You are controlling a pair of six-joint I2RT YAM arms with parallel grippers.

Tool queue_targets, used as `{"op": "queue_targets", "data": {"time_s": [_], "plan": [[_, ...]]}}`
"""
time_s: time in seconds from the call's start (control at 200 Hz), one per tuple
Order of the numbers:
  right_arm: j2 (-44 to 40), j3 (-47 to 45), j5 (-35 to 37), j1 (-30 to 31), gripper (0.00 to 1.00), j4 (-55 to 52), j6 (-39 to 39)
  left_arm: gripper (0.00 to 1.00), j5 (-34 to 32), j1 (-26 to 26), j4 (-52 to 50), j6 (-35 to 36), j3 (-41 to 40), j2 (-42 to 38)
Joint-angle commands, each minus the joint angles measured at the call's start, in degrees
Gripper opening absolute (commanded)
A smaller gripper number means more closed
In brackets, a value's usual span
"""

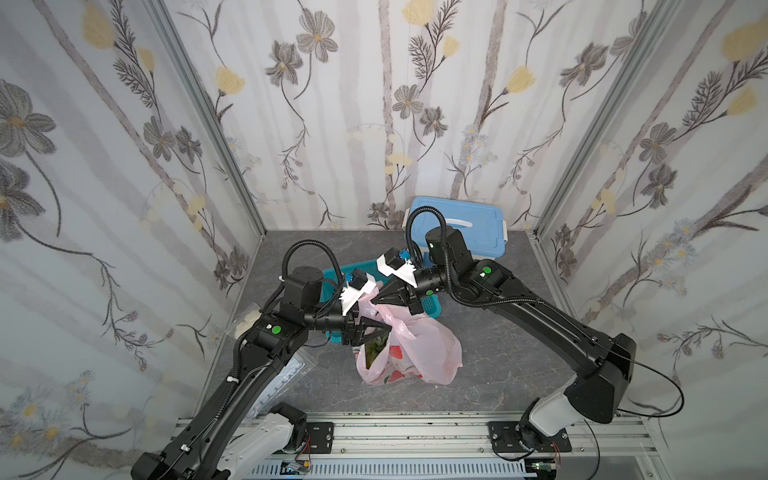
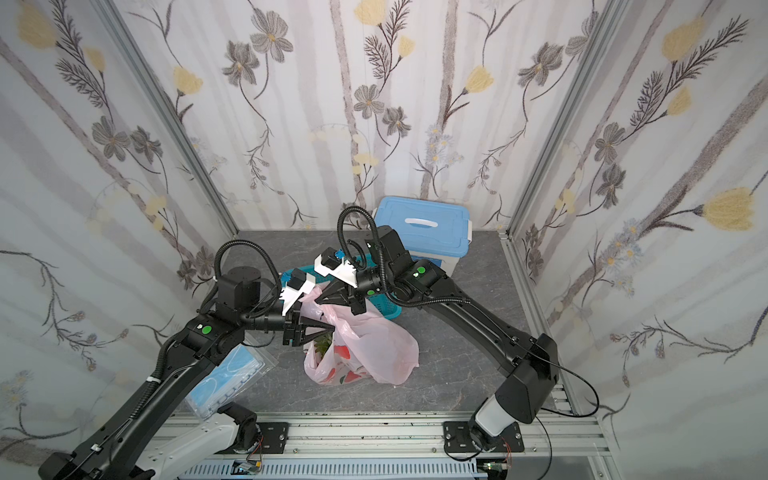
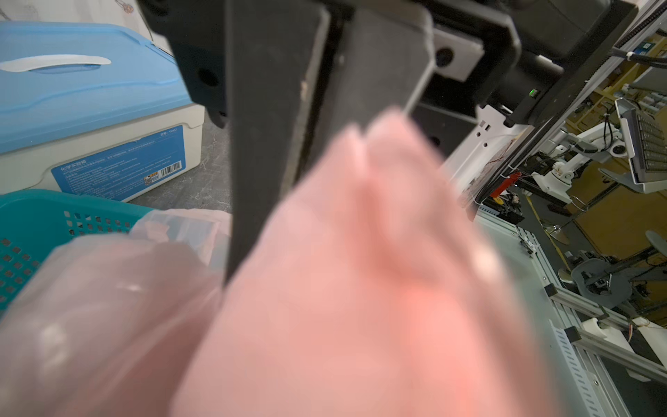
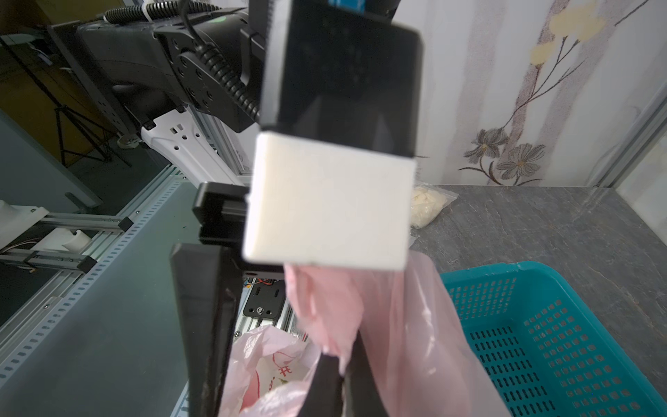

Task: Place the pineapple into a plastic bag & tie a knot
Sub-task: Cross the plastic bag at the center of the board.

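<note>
Obs: left gripper (image 1: 388, 328), centre-left in a top view, has its jaws apart. The right wrist view shows one finger (image 4: 202, 325) standing clear of the pink handle.

The plastic bag (image 1: 432, 349) sits on the table at frame centre, just right of and below that gripper. The pineapple (image 1: 376, 347) shows green in its open mouth.

Just above, the right gripper (image 1: 374, 300) is pinched tight on one handle, which runs up-left from the bag body.

No knot yet. I judge the left arm nearer the mouth.
</note>
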Motion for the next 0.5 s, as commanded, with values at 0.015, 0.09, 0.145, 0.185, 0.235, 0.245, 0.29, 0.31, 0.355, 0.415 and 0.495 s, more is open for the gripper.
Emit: {"op": "queue_targets", "data": {"time_s": [0.015, 0.09, 0.145, 0.185, 0.235, 0.245, 0.29, 0.31, 0.355, 0.415, 0.495], "plan": [[-1.5, -1.4, 1.2, 0.2, 0.0, 5.1, 1.5, 0.49, -2.1, -0.3, 10.1, -6.2, -1.0, 0.6], [-2.7, -3.0, 3.5, 0.6, 0.0, 8.0, 3.5, 0.44, -3.7, -0.6, 12.6, -7.7, -2.0, 0.4], [-3.4, -3.9, 4.8, 0.8, 0.0, 9.4, 4.4, 0.4, -4.6, -0.9, 14.8, -8.5, -2.9, 0.2], [-3.8, -4.4, 5.5, 0.9, 0.0, 10.1, 5.0, 0.36, -4.9, -1.2, 15.4, -8.5, -3.1, 0.1], [-4.2, -5.0, 6.1, 0.9, 0.0, 10.7, 5.6, 0.31, -5.1, -1.5, 15.6, -8.2, -3.2, 0.1], [-4.3, -5.1, 6.2, 0.9, 0.0, 10.8, 5.7, 0.3, -5.1, -1.6, 15.6, -8.0, -3.3, 0.1], [-4.6, -5.2, 6.8, 0.9, 0.0, 11.0, 6.0, 0.25, -5.3, -1.9, 15.4, -7.2, -3.3, -0.1], [-4.7, -5.2, 7.0, 1.0, 0.0, 10.9, 6.0, 0.24, -5.7, -1.9, 15.3, -6.8, -3.3, -0.2], [-5.1, -5.3, 7.4, 1.0, 0.0, 10.6, 6.0, 0.19, -6.0, -2.1, 15.2, -5.6, -3.5, -0.5], [-5.4, -5.3, 8.1, 1.0, 0.06, 10.0, 6.1, 0.11, -6.7, -2.4, 15.1, -4.2, -3.4, -0.8], [-6.3, -4.9, 8.6, 0.9, 0.35, 8.8, 6.5, 0.03, -7.4, -2.7, 15.0, -2.3, -3.4, -0.8]]}}
